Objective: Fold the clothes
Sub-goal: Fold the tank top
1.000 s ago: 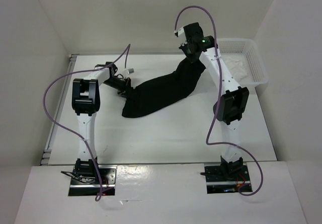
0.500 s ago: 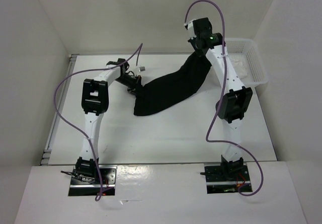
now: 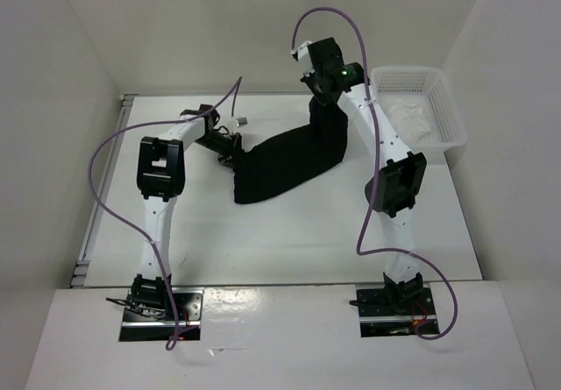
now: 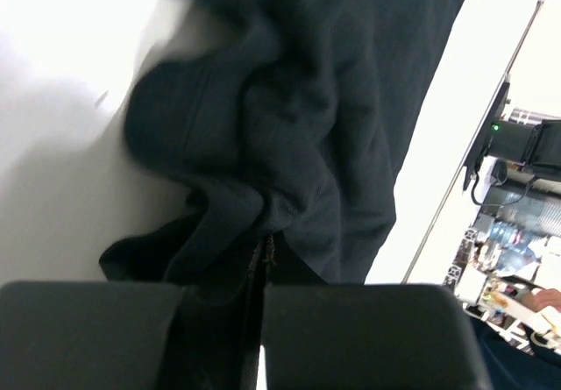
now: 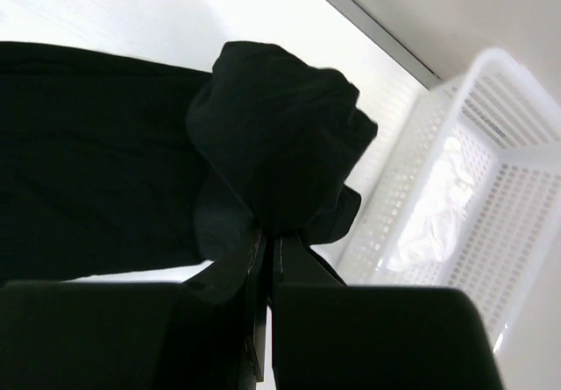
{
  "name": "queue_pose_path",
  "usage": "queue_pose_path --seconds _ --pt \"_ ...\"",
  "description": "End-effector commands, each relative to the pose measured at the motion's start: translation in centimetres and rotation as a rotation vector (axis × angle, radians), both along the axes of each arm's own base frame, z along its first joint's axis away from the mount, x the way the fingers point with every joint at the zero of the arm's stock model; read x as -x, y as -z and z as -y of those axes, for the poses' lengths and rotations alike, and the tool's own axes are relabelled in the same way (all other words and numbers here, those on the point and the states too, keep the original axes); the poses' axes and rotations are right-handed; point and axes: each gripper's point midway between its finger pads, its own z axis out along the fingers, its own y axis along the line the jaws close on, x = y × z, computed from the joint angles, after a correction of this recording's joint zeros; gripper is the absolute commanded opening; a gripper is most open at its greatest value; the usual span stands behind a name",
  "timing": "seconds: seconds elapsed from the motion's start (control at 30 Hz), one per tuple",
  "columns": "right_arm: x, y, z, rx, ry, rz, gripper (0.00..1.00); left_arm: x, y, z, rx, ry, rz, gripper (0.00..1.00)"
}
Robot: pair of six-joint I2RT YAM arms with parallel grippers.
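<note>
Over the far table [image 3: 307, 232], we hold the black T-shirt [image 3: 285, 164] between both grippers.
Our right gripper [image 3: 326, 99] now sits further left, nearer the left gripper [image 3: 233, 149]; both clamp cloth, so the shirt slackens, unspread.

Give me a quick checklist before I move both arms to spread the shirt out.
1. Grip of the left gripper on the T-shirt: ok, shut on bunched fabric.
2. Grip of the right gripper: ok, shut on a wad of the T-shirt.
3. Fabric flat between the grips: not ok, gathered into a wrinkled band.
4. T-shirt apart from the basket: ok in the top view.
5. Which parts of the garment are pinched, shoulders or hem: cannot tell.
</note>
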Motion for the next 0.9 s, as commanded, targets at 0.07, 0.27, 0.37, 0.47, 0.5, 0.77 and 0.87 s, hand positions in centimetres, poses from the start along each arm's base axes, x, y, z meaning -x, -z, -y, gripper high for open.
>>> queue_pose_path --seconds 0.07,0.27,0.37,0.47,0.5,0.77,0.87 --pt "0.2 -1.5 -2.8 -0.045 -0.047 0.039 0.00 -0.7 2.4 -5.3 -0.120 -0.070 0.021 0.00" --pt "1.5 -0.8 -4.9 -0.047 -0.102 0.005 0.00 -0.3 2.5 -7.3 -0.109 -0.109 0.007 0.00" --pt "2.1 -0.3 -6.3 -0.055 -0.127 -0.009 0.00 0.0 2.6 -8.4 -0.100 -0.137 -0.006 0.00" --pt "2.3 0.5 -7.0 -0.054 -0.133 -0.026 0.00 0.3 2.5 -8.8 -0.089 -0.147 -0.017 0.00" --pt "2.7 0.6 -7.9 -0.067 -0.148 -0.031 0.00 0.4 2.5 -8.8 -0.089 -0.147 -0.017 0.00" --pt "4.9 2.9 -11.9 -0.075 -0.202 -0.094 0.00 0.9 2.3 -8.6 -0.079 -0.141 -0.015 0.00" --pt "5.9 4.0 -13.2 -0.081 -0.217 -0.127 0.00 0.9 2.3 -8.6 -0.079 -0.141 -0.015 0.00"
